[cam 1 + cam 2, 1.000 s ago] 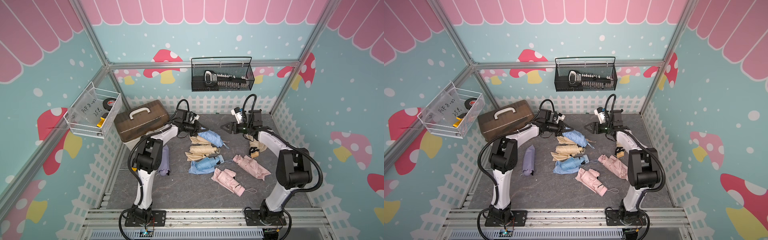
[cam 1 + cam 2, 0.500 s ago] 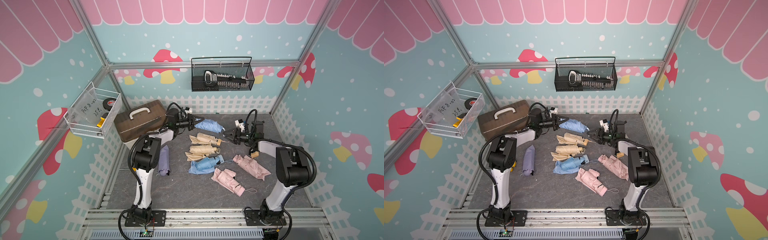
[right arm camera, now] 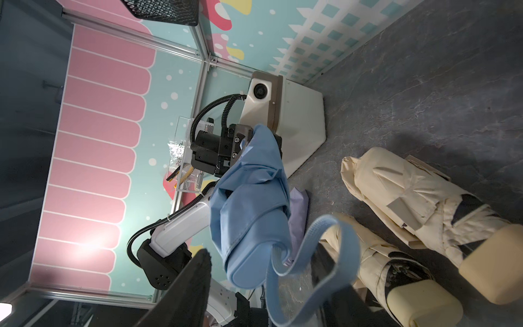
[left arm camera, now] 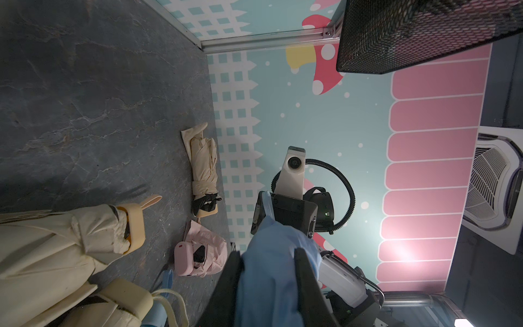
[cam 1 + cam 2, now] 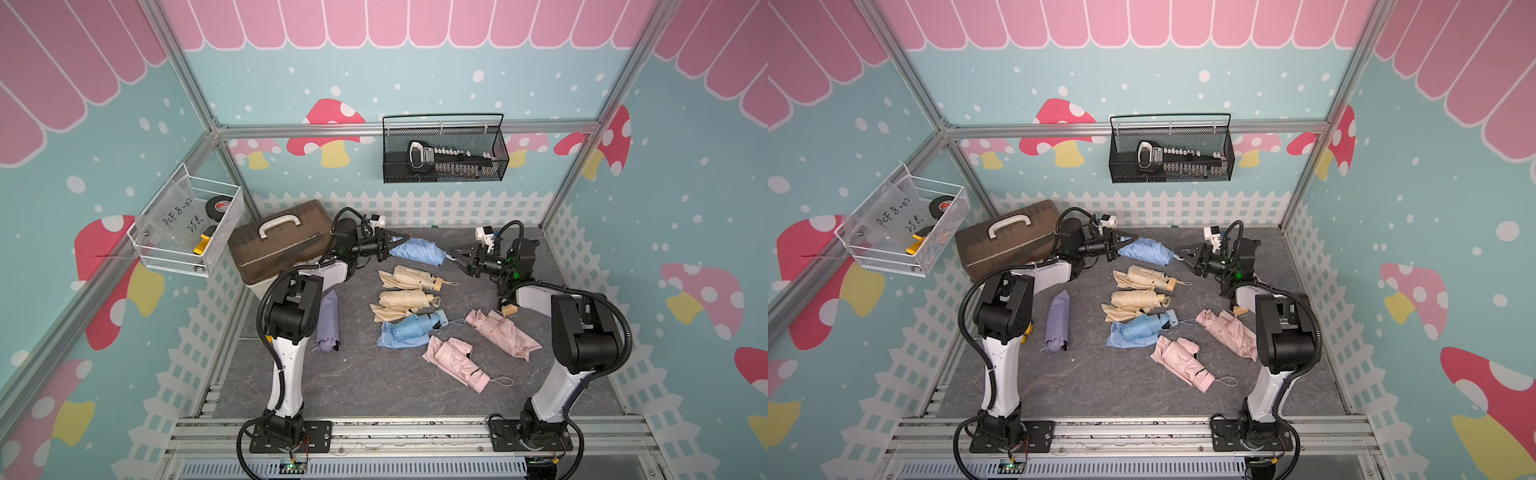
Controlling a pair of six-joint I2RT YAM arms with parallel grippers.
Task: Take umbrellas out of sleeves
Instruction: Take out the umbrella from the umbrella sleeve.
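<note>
A light blue umbrella in its sleeve [image 5: 419, 251] [image 5: 1150, 251] hangs level above the back of the table. My left gripper [image 5: 397, 245] [image 4: 267, 260] is shut on the closed end of the sleeve [image 4: 271, 254]. My right gripper [image 5: 453, 257] [image 3: 268, 271] is open at the opposite end. Its jaws stand on either side of the blue handle [image 3: 249, 266] and wrist loop [image 3: 334, 235] without touching them. Two beige umbrellas [image 5: 411, 277] [image 5: 403, 303], a blue one [image 5: 415, 328], two pink ones [image 5: 457, 361] [image 5: 503, 332] and a lilac one [image 5: 328, 320] lie on the table.
A brown carry case [image 5: 278, 241] stands at the back left beside my left arm. A black mesh basket [image 5: 444, 153] hangs on the back wall and a white wire basket [image 5: 187, 228] on the left wall. Another beige umbrella [image 4: 202, 167] lies near the right fence.
My left gripper has raised the sleeved blue umbrella off the table toward the back. My right gripper has come in to the handle end and its jaws have narrowed.
</note>
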